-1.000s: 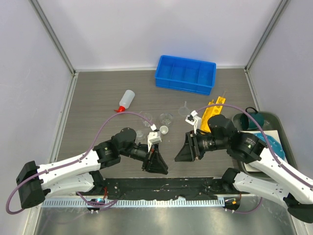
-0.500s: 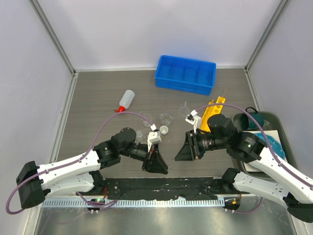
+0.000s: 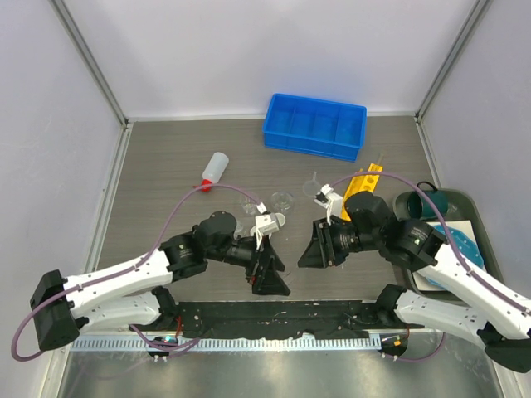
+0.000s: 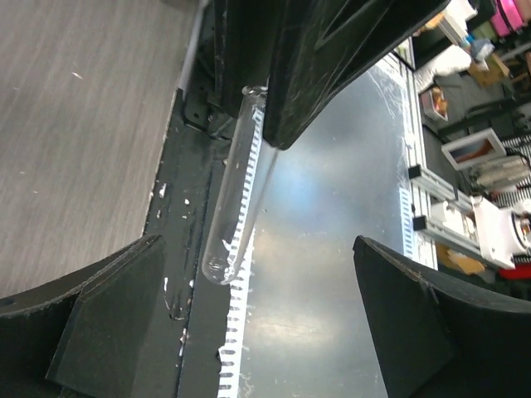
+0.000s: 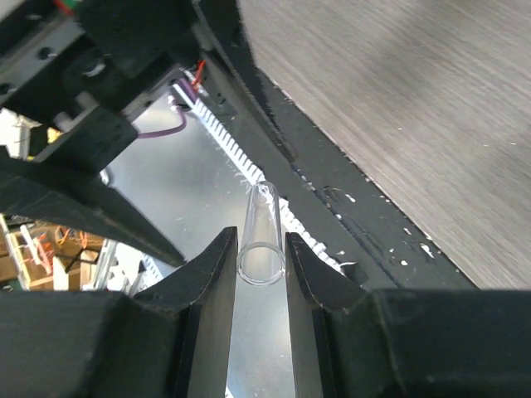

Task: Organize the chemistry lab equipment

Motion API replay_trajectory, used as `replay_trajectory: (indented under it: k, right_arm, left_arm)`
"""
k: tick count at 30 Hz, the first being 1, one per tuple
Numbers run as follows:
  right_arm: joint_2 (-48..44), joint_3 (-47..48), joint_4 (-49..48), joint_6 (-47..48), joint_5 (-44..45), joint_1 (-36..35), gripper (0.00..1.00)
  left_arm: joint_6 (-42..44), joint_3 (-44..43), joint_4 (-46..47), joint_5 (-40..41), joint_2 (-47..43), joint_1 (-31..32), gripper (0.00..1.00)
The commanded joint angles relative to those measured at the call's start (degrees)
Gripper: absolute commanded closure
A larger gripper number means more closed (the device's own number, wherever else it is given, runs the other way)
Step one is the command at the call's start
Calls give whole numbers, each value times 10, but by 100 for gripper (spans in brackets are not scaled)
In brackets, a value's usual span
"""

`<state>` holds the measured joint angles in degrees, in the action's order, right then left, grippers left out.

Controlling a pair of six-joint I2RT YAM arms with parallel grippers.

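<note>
So the glass tube (image 5: 262, 222) is pinched near its open end in the right hand (image 5: 259, 245), lower middle of the overhead view, up off the counter (image 3: 166, 157) edge. Its rounded end pokes into the gap of the left hand (image 4: 259, 245), which is spread wide and touching nothing. Squeeze bottle (image 3: 214, 170) lies upper left, yellow rack (image 3: 362, 186) right of centre, blue bin (image 3: 315, 126) up top.

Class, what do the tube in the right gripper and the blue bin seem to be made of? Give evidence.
Tube: probably glass, clear and glossy; the background shows through it. Blue bin: likely moulded plastic, uniform colour, slight sheen, built-in dividers.
</note>
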<state>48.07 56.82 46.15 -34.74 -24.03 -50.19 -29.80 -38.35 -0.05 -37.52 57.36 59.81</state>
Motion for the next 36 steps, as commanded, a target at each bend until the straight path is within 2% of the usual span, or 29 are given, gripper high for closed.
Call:
replay_trajectory:
  k: [1, 3, 5, 10, 13, 20, 23, 28, 36]
  right_arm:
    - [19, 54, 29, 23, 84, -3, 93]
    - [31, 79, 51, 26, 117, -3, 94]
    - [49, 98, 75, 31, 175, -3, 96]
    - [94, 153, 119, 39, 302, 4, 97]
    - [119, 177, 134, 50, 360, 39, 98]
    - [174, 199, 119, 97, 372, 210, 99]
    - [203, 226, 115, 107, 393, 252, 99]
    - [257, 279, 115, 106, 459, 293, 99]
    - [314, 318, 105, 122, 491, 349, 99]
  left_arm:
    - [-7, -60, -80, 102, -22, -3, 0]
    - [-9, -90, -146, 180, -17, -4, 0]
    - [-13, -108, -197, 212, -13, -4, 0]
    - [-32, -118, -234, 293, -42, -4, 0]
    - [-39, -121, -262, 312, -60, -4, 0]
    - [-45, -114, -294, 296, -98, -3, 0]
    - [-44, -111, -298, 297, -111, -4, 0]
    - [-44, -106, -302, 296, -112, -3, 0]
    - [-44, -99, -315, 301, -127, -4, 0]
